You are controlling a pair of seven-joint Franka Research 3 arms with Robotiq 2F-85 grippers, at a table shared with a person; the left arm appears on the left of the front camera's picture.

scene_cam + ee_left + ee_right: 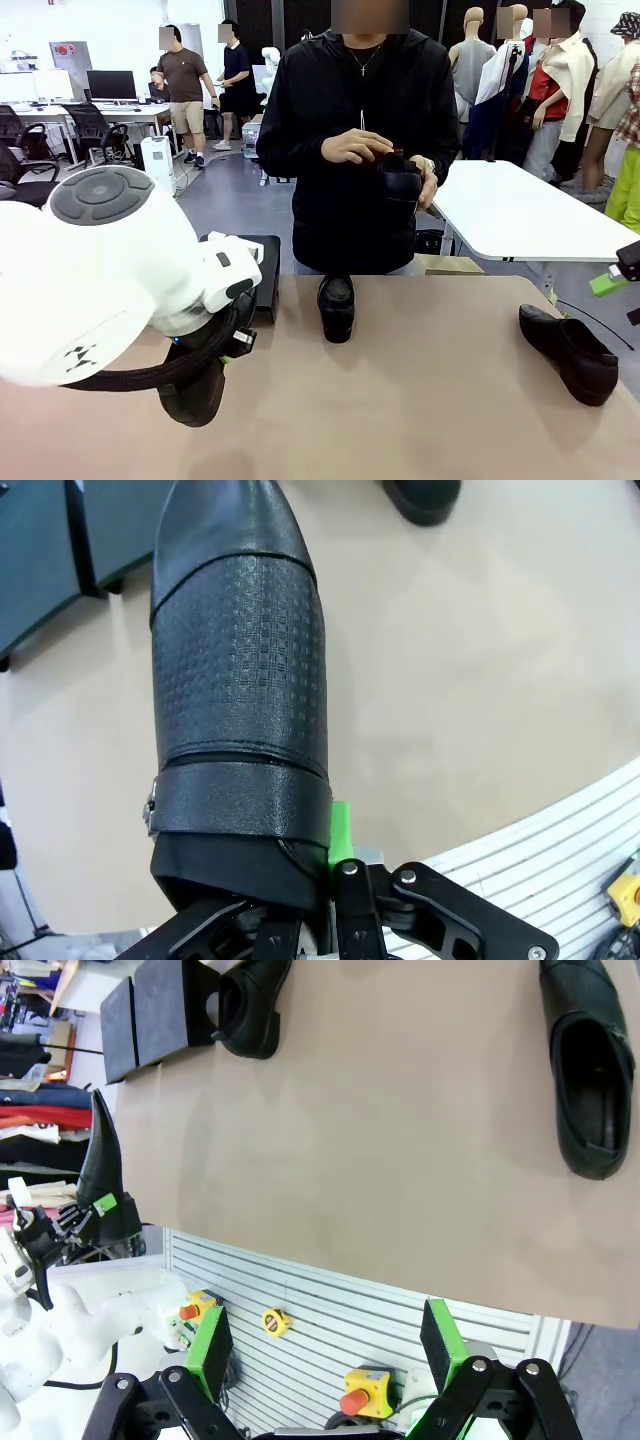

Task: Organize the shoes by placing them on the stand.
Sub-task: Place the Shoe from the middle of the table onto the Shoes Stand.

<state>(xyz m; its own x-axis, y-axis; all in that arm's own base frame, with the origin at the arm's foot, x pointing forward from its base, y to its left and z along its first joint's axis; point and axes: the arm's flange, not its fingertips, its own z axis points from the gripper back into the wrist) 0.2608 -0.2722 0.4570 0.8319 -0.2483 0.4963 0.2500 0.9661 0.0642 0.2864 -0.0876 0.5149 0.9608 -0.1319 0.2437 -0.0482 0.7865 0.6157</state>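
Note:
My left gripper [232, 342] is shut on the heel of a textured black shoe [240, 670], which is held about level, toe to the far side, well above the table at the front left [193, 392]. The black stand [265, 272] sits at the table's far edge, partly hidden behind my left arm. Beside it a chunky black shoe [336, 306] stands on the table. A slimmer black shoe [570, 352] lies at the right, opening up [590, 1070]. The person at the far side holds another black shoe [401, 186] in both hands. My right gripper [328, 1352] is open off the table's near edge, holding nothing.
A white table [520, 212] stands behind the person at the right. In the right wrist view a slatted white panel [330, 1295] with yellow button boxes runs below the table's near edge. Bare tabletop [420, 400] lies between the shoes.

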